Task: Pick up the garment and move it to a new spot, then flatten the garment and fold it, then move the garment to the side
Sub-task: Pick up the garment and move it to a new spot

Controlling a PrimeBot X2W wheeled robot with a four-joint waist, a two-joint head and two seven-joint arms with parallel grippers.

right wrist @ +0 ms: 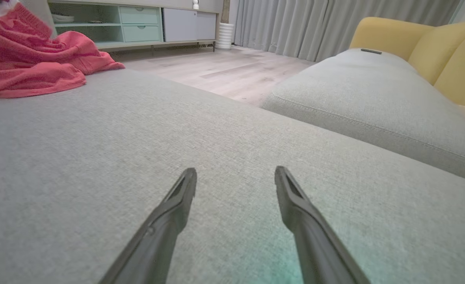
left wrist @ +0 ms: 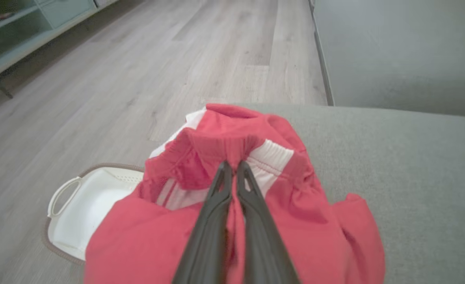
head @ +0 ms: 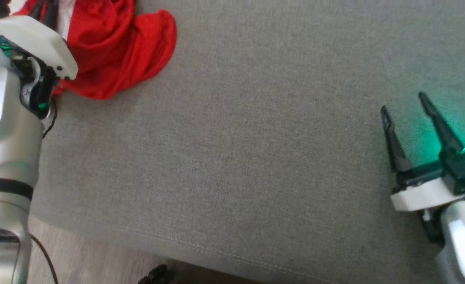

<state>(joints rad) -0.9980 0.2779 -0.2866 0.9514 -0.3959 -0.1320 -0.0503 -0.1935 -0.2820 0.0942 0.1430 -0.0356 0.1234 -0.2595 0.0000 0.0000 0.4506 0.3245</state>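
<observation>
At the far left corner of the grey cushion, bunched up: red garment with white trim. Pinched at a fold by the white waistband in the left pincer, fingers clenched on the cloth. Well apart, at the right, low over bare cushion: right pincer, released, fingers spread wide. Beyond the garment, on the wooden floor: white basket.

A grey upholstered seat carries everything, its cloth finely woven, with a stitched seam along the near edge. A crumpled red garment with white parts lies bunched on the far left corner, close to the edge. Beside that corner, the pale plank floor bears a white basket with a loop handle, partly hidden behind the garment.
</observation>
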